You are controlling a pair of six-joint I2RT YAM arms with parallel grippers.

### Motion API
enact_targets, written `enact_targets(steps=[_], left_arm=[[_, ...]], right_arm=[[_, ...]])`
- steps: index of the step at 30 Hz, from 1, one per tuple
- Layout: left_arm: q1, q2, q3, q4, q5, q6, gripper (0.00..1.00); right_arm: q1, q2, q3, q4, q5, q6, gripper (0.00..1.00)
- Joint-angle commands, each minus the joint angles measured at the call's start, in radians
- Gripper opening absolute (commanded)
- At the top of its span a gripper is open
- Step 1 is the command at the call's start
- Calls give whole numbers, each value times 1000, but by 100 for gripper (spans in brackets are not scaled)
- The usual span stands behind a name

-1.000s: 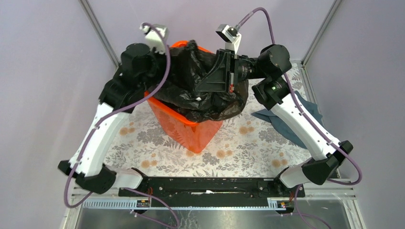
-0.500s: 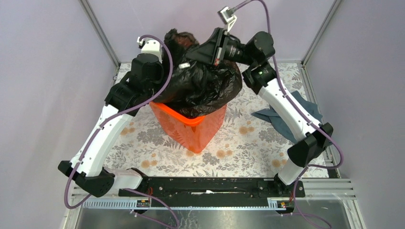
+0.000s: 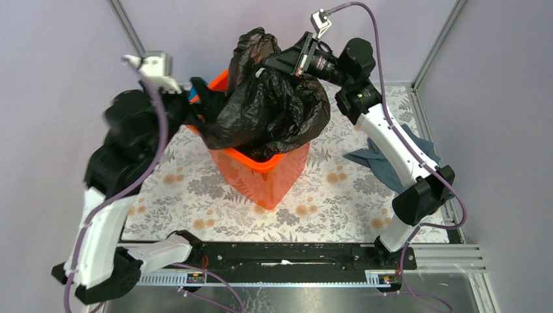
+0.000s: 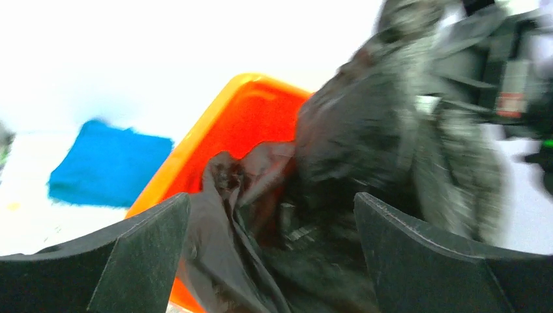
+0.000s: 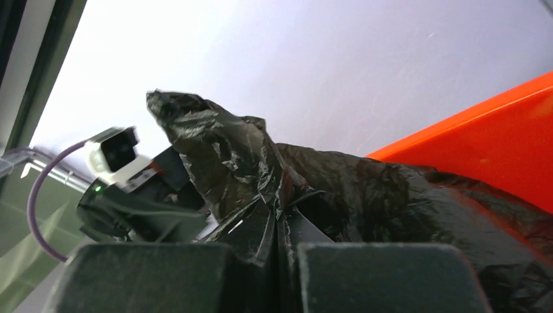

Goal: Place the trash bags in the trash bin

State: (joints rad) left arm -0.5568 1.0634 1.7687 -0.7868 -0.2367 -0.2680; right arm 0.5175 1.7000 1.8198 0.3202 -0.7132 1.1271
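No legible text, number or brand shows in any view.
The one label-like mark is a small red-and-white sticker (image 3: 302,63) near the wrist of the white-and-black right arm (image 3: 391,140). From overhead it is too small to read, and the left wrist view shows it only as a blurred red patch (image 4: 513,104).

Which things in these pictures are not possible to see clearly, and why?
Bottom of the orange bin: all views, covered by the black bag.
Whether the left hand touches the bag: left wrist view, motion blur.
Fingertips of the right hand: top view, lost against the bag.
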Motion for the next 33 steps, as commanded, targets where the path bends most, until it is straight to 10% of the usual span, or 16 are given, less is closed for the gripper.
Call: enact_targets(steps=[1,7,13,23,33], left_arm=[[1,-67,71,74,286,-48,99],[2,-84,125,33,290,-68,99],[-2,50,90,96,864,-129,99],[-448,212,45,106,269,1,94],[-534,362,113,63,-88,60,93]], right_arm=[[1,-59,28,-24,114,6,0],[2,-70,22,-46,160,1,0],[2,-103,-18,-29,221,7,0],[2,-129,-67,-3,210,27,0],[1,-151,-110,14,190,26,0]])
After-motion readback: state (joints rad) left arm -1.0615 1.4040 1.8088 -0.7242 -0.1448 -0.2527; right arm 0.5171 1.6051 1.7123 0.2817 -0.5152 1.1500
